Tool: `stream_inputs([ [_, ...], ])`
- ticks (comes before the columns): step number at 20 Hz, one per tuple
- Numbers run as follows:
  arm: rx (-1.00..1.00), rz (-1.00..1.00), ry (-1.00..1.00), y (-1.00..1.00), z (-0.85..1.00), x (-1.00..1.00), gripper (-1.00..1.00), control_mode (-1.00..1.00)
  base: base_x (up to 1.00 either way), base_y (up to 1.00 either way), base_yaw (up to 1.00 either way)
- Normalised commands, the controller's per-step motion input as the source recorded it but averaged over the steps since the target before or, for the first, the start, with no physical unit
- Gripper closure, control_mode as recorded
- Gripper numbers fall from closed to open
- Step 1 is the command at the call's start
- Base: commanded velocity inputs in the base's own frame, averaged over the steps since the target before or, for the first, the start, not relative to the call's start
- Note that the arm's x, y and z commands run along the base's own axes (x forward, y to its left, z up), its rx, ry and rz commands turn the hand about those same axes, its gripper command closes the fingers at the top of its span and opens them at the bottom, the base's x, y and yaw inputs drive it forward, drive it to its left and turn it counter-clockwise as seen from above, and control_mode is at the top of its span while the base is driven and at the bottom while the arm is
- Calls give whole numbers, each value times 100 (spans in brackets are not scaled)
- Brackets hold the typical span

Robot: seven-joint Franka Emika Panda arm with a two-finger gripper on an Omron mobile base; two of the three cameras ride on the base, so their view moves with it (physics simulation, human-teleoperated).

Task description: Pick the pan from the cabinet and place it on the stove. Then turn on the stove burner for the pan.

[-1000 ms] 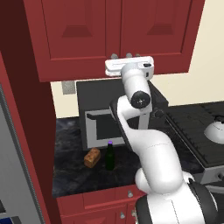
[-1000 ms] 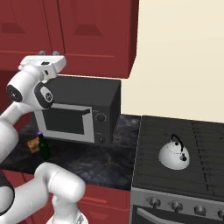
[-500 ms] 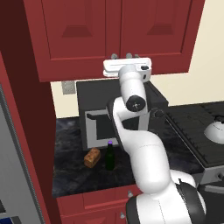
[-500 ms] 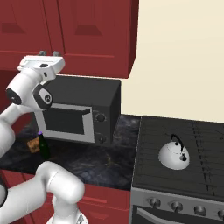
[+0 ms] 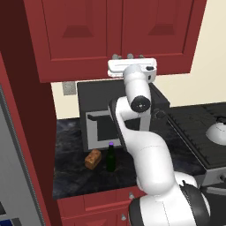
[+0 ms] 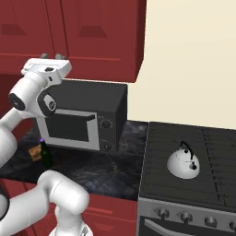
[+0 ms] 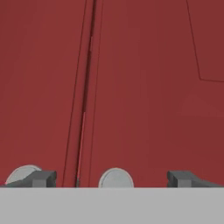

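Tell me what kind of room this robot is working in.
A kitchen, rendered rather than real. A red wall cabinet hangs over a dark stone counter that carries a microwave, and beside it stands a black gas stove with a white kettle on its grates.

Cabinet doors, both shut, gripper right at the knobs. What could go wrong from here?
1. The open gripper spans one round knob, while the other knob sits at the left fingertip; closing could clip the wrong one or slip off.
2. The cabinet door will likely swing toward the raised arm, which stands close in front.
3. A white kettle already sits on the stove; it may crowd the burner chosen for the pan.
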Motion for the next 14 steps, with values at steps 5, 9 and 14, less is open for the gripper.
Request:
stream_inputs([
  [5, 0, 0, 0, -1, -2, 9, -100, -100, 0, 0, 0],
  [9, 0, 0, 0, 0, -8, 17, -100, -100, 0, 0, 0],
  [14, 0, 0, 0, 0, -16, 18, -100, -100, 0, 0, 0],
])
